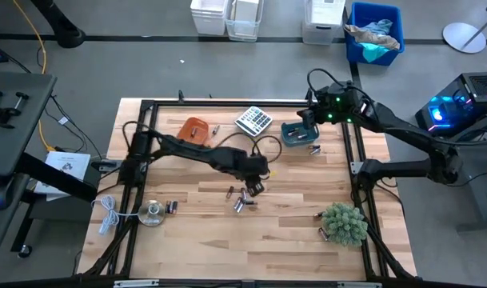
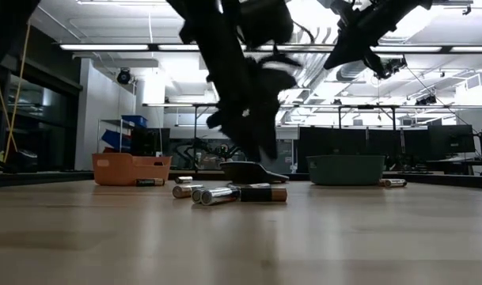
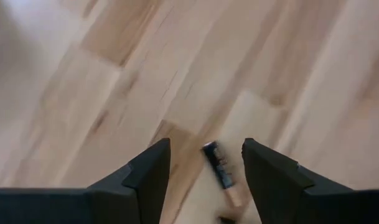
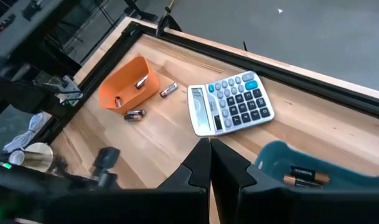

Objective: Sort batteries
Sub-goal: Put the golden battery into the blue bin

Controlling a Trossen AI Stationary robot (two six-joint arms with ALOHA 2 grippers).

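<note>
Batteries lie in a loose cluster at mid-table, and my left gripper hangs just above them with its fingers apart, gripping nothing. Only the left wrist view shows what sits between those fingers: one dark battery lying flat on the wood, touching neither pad. The low view gives the same cluster side-on — I count three or four cylinders, one with a copper end, and my left gripper clear of them.

My right gripper waits at the far right over the teal bowl, fingers pressed together and empty. Its wrist view shows what the overhead one cannot: two batteries inside the teal bowl, two more in the orange bowl, and three on the wood just beside that bowl — two near its lip, one toward the calculator.

From above I also count two bowls, the orange one at far left, one calculator between them, two batteries by the teal bowl, a pair near the clear disc at near left, and a couple beside the green plant at near right.
</note>
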